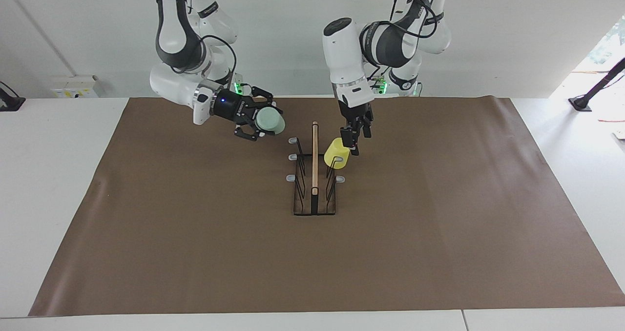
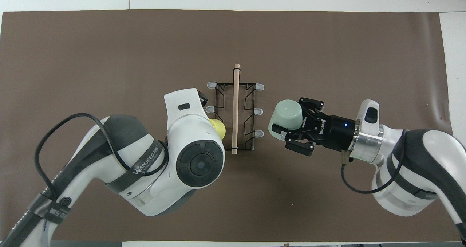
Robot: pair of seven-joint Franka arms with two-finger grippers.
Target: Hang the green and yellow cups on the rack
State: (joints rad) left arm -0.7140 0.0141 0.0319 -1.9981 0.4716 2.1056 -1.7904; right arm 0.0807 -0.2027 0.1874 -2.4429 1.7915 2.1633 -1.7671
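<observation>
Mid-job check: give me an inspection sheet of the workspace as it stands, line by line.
Surface: brown mat on a white table, flat.
Job's things: rack upright mid-mat; yellow cup on a peg at the left arm's side; green cup in the air beside the rack.
Clutter: nothing seen.
Grippers: left gripper at the yellow cup, grip unclear; right gripper shut on the green cup.
Cables: black cables along both arms.
Surroundings: white wall; black stand at the table's edge.

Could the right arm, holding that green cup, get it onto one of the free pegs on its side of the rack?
Probably yes: the right hand holds the green cup beside the rack, whose three pegs there look bare.
</observation>
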